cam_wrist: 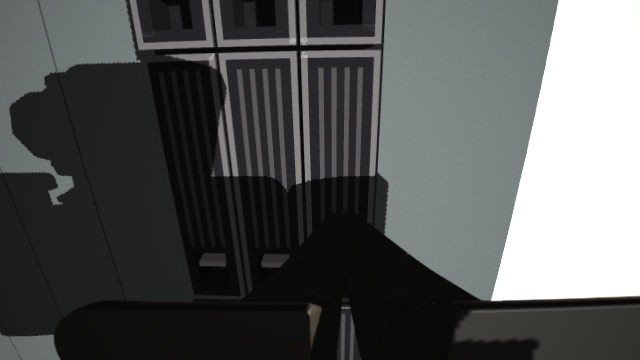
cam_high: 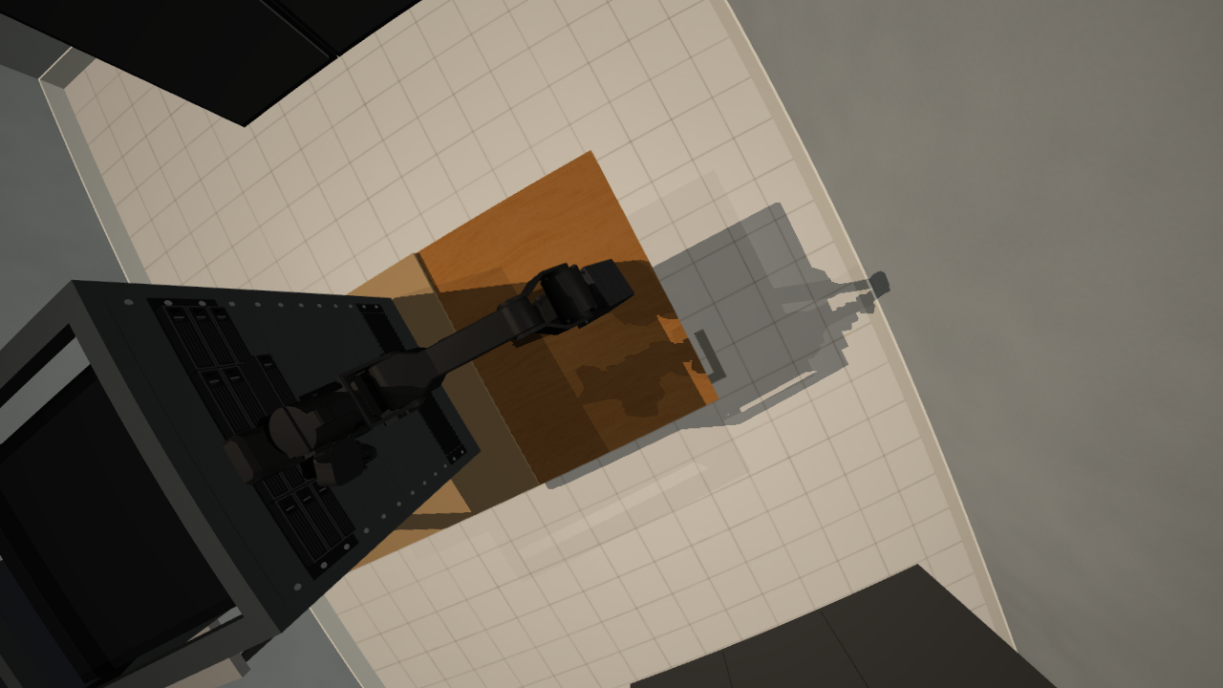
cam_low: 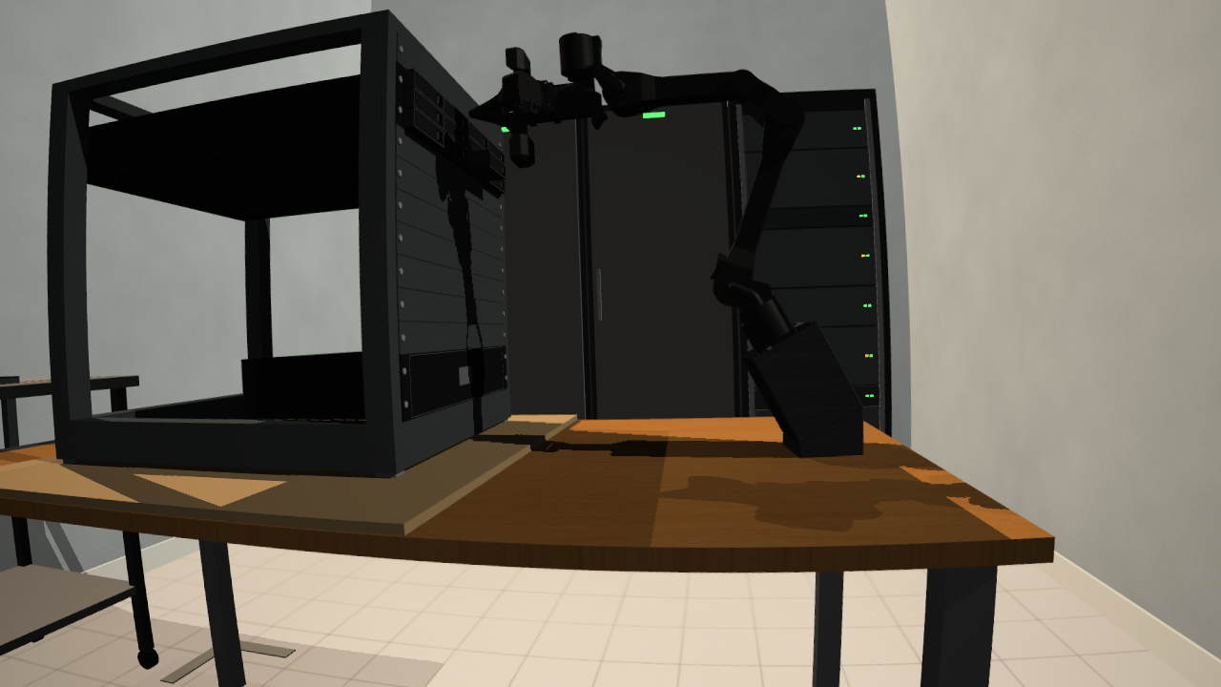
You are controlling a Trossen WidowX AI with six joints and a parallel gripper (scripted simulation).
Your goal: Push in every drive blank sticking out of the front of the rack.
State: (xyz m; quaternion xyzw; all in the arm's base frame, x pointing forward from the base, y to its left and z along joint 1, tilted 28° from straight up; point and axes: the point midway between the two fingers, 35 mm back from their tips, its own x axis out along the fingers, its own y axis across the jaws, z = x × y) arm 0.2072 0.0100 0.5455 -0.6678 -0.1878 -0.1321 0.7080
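The dark rack [cam_high: 320, 337] [cam_low: 378, 256] [cam_wrist: 440, 125] stands upright on a raised board. Its drive bay near the top holds several ribbed drive blanks [cam_high: 204, 333] [cam_low: 424, 111] [cam_wrist: 260, 120] in three rows. One drive blank [cam_high: 271, 375] [cam_low: 483, 162] sticks out of the bay's lowest row, near the middle. My gripper [cam_high: 243, 459] [cam_low: 474, 114] [cam_wrist: 342, 225] is shut and empty, in front of the bay's upper part. In the wrist view the fingers cover part of the bay; contact with a blank cannot be made out.
The raised board [cam_high: 504, 458] [cam_low: 341, 504] lies on the wooden table [cam_high: 547, 204] [cam_low: 580, 512] under the rack. The arm's base [cam_high: 609, 287] [cam_low: 811, 392] stands on the table in front of it. Dark cabinets [cam_high: 204, 51] [cam_low: 666, 256] stand behind.
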